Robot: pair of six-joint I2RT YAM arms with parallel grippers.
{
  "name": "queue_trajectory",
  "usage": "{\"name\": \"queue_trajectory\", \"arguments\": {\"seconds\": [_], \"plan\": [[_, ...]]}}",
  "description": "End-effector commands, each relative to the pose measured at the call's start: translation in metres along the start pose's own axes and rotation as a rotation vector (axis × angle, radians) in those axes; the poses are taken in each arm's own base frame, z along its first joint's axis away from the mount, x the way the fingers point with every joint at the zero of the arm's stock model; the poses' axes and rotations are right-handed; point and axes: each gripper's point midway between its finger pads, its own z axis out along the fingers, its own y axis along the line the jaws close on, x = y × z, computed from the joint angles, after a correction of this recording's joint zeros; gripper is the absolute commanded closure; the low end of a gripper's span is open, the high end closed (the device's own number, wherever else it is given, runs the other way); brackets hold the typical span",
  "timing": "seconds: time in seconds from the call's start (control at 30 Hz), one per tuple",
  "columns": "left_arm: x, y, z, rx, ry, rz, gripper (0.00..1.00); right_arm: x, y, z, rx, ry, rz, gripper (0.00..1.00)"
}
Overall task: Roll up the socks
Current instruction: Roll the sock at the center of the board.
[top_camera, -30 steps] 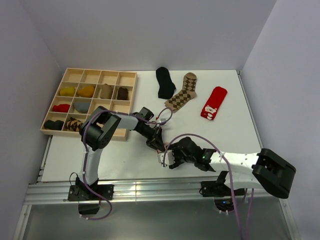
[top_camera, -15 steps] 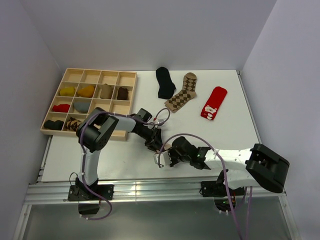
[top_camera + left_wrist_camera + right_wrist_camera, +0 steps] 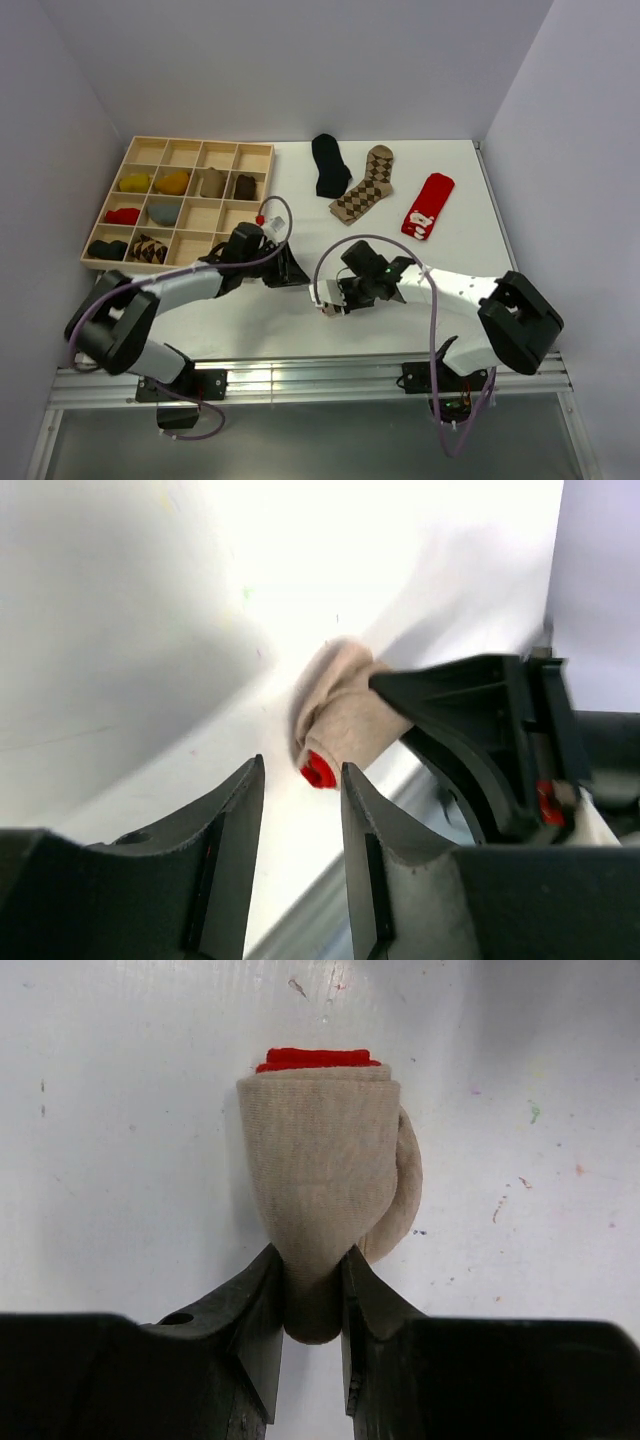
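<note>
We are pinching the tan sock (image 3: 320,1160) in the right end effector (image 3: 310,1265), whose two fingers are pressing in on the lower end of the bundle. The sock is sitting loosely folded on the bench (image 3: 480,250), near its front edge and about midway between the two arms, with a red tip showing at the far end of the bundle in the right wrist view. We are holding the left end effector (image 3: 300,780) just beside the bundle with its fingers narrowly parted and nothing between them; they are pointing at the bundle but not touching it. We are judging that the rolling of this sock is not yet finished and that the step in hand is still folding and rolling it on the bench, before it goes, most likely, to a free compartment of the wooden tray (image 3: 255,150), where other rolled bundles are already lying. For the next move we are expecting to need a firm grip, since a loosened layer could let the bundle spring apart. Three socks are lying flat and unrolled at the back of the bench: the black sock (image 3: 328,165), the argyle sock (image 3: 363,185) and the red sock (image 3: 428,205).
</note>
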Motion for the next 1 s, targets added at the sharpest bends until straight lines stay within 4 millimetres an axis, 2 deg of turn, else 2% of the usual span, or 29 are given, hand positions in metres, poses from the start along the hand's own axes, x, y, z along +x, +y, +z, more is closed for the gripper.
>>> {"name": "queue_trajectory", "arguments": {"seconds": [0.0, 0.03, 0.07, 0.13, 0.17, 0.23, 0.27, 0.33, 0.37, 0.43, 0.47, 0.5, 0.53, 0.57, 0.6, 0.67, 0.77, 0.97], "plan": [[-0.05, -0.005, -0.027, -0.071, -0.33, 0.11, 0.59, 0.017, 0.029, -0.002, -0.194, 0.058, 0.075, 0.79], [-0.053, -0.002, -0.033, -0.098, -0.372, 0.141, 0.59, 0.022, 0.031, -0.004, -0.22, 0.07, 0.101, 0.79], [-0.057, -0.004, -0.039, -0.124, -0.444, 0.168, 0.59, 0.018, 0.024, -0.005, -0.223, 0.062, 0.102, 0.79], [-0.055, -0.007, -0.057, -0.127, -0.548, 0.228, 0.58, 0.022, 0.031, -0.003, -0.298, 0.08, 0.139, 0.78], [-0.049, -0.017, -0.06, -0.14, -0.609, 0.269, 0.55, 0.019, 0.021, -0.004, -0.298, 0.07, 0.153, 0.78], [-0.039, -0.024, -0.068, -0.155, -0.657, 0.343, 0.54, 0.021, 0.028, -0.003, -0.377, 0.076, 0.191, 0.78], [-0.022, -0.035, -0.063, -0.142, -0.634, 0.386, 0.53, 0.019, 0.016, -0.005, -0.372, 0.066, 0.201, 0.78], [-0.021, -0.032, -0.065, -0.214, -0.67, 0.429, 0.54, 0.023, 0.02, -0.003, -0.439, 0.081, 0.247, 0.78], [-0.008, -0.039, -0.06, -0.208, -0.652, 0.469, 0.54, 0.021, 0.01, -0.004, -0.435, 0.072, 0.258, 0.78], [-0.006, -0.037, -0.058, -0.291, -0.678, 0.532, 0.54, 0.025, 0.013, -0.003, -0.49, 0.088, 0.303, 0.78], [0.007, -0.052, -0.053, -0.277, -0.666, 0.571, 0.53, 0.023, 0.004, -0.002, -0.484, 0.084, 0.308, 0.78], [0.012, -0.044, -0.047, -0.343, -0.659, 0.613, 0.53, 0.028, 0.007, -0.002, -0.516, 0.098, 0.337, 0.78], [0.016, -0.045, -0.043, -0.369, -0.647, 0.666, 0.53, 0.028, 0.006, -0.001, -0.525, 0.099, 0.349, 0.78], [0.024, -0.057, -0.038, -0.363, -0.639, 0.701, 0.52, 0.029, 0.001, 0.001, -0.532, 0.101, 0.359, 0.78], [0.031, -0.05, -0.028, -0.407, -0.615, 0.746, 0.52, 0.03, 0.003, -0.001, -0.549, 0.108, 0.374, 0.78], [0.04, -0.056, -0.019, -0.417, -0.588, 0.846, 0.51, 0.029, -0.001, -0.001, -0.559, 0.118, 0.39, 0.77], [0.05, -0.071, 0.0, -0.41, -0.529, 0.978, 0.48, 0.034, -0.001, 0.003, -0.573, 0.145, 0.411, 0.76], [0.065, -0.077, 0.029, -0.395, -0.392, 1.187, 0.41, 0.043, -0.001, 0.008, -0.577, 0.18, 0.432, 0.76]]}}
